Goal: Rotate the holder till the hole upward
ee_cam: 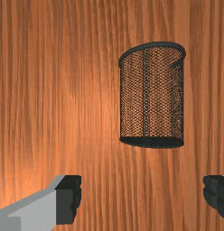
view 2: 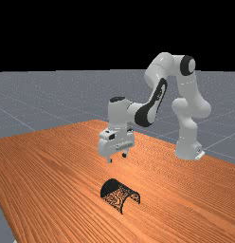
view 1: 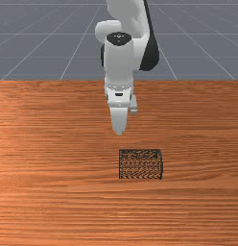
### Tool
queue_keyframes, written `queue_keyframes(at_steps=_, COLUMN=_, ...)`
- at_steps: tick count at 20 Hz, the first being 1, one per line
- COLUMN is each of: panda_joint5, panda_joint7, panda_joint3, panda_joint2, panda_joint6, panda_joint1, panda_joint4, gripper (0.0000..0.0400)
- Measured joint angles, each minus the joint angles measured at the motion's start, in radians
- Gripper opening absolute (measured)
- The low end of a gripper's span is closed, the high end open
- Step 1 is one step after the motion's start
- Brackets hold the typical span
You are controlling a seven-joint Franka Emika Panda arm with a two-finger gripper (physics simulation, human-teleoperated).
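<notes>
High over the table, my gripper [view 2: 117,158] is open in the far view, its fingers well apart with nothing between them. The same gripper [ee_cam: 142,198] stands open in the wrist view. A black mesh holder [view 2: 120,193] lies on its side on the wood below it. In the wrist view the holder [ee_cam: 152,97] has its dark closed base towards the gripper and its rimmed opening on the far end. The front view has the holder [view 1: 140,164] lower and to the right of the gripper, its rimmed end facing that view's right.
The orange-brown table [view 1: 53,158] extends around the holder on all sides. My arm's base stands at the table's right side in the far view, with the arm reaching leftward above the wood.
</notes>
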State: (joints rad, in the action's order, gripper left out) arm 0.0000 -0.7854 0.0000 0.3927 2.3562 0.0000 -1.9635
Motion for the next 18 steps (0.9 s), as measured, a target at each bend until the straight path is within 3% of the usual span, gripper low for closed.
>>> queue_keyframes(at_steps=1, panda_joint5=0.000, panda_joint7=0.000, panda_joint3=0.000, panda_joint2=0.000, panda_joint6=0.000, panda_joint1=0.000, panda_joint4=0.000, gripper=0.0243)
queue_keyframes(at_steps=2, panda_joint5=0.000, panda_joint7=0.000, panda_joint3=0.000, panda_joint2=0.000, panda_joint6=0.000, panda_joint1=0.000, panda_joint4=0.000, gripper=0.0148)
queue_keyframes(at_steps=3, panda_joint5=0.000, panda_joint7=0.000, panda_joint3=0.000, panda_joint2=0.000, panda_joint6=0.000, panda_joint1=0.000, panda_joint4=0.000, gripper=0.0090)
queue_keyframes(at_steps=5, panda_joint5=0.000, panda_joint7=0.000, panda_joint3=0.000, panda_joint2=0.000, panda_joint6=0.000, panda_joint1=0.000, panda_joint4=0.000, gripper=0.0033)
queue_keyframes(at_steps=6, panda_joint5=0.055, panda_joint7=-0.082, panda_joint3=0.018, panda_joint2=0.005, panda_joint6=-0.011, panda_joint1=-0.035, panda_joint4=0.008, gripper=0.0177)
queue_keyframes(at_steps=7, panda_joint5=0.060, panda_joint7=-0.118, panda_joint3=0.012, panda_joint2=0.008, panda_joint6=-0.013, panda_joint1=-0.058, panda_joint4=0.014, gripper=0.0265)
queue_keyframes(at_steps=8, panda_joint5=0.071, panda_joint7=-0.158, panda_joint3=0.006, panda_joint2=0.013, panda_joint6=-0.020, panda_joint1=-0.086, panda_joint4=0.023, gripper=0.0318)
queue_keyframes(at_steps=9, panda_joint5=0.023, panda_joint7=-0.110, panda_joint3=-0.019, panda_joint2=0.014, panda_joint6=-0.023, panda_joint1=-0.075, panda_joint4=0.025, gripper=0.0350)
queue_keyframes(at_steps=12, panda_joint5=0.052, panda_joint7=-0.106, panda_joint3=-0.003, panda_joint2=0.008, panda_joint6=-0.011, panda_joint1=-0.075, panda_joint4=0.013, gripper=0.0389)
queue_keyframes(at_steps=14, panda_joint5=0.047, panda_joint7=-0.068, panda_joint3=0.006, panda_joint2=0.005, panda_joint6=-0.007, panda_joint1=-0.050, panda_joint4=0.008, gripper=0.0396)
queue_keyframes(at_steps=17, panda_joint5=0.127, panda_joint7=-0.052, panda_joint3=0.062, panda_joint2=0.009, panda_joint6=-0.006, panda_joint1=-0.031, panda_joint4=0.010, gripper=0.0399)
queue_keyframes(at_steps=18, panda_joint5=0.122, panda_joint7=-0.016, panda_joint3=0.071, panda_joint2=0.012, panda_joint6=-0.003, panda_joint1=-0.006, panda_joint4=0.013, gripper=0.0399)
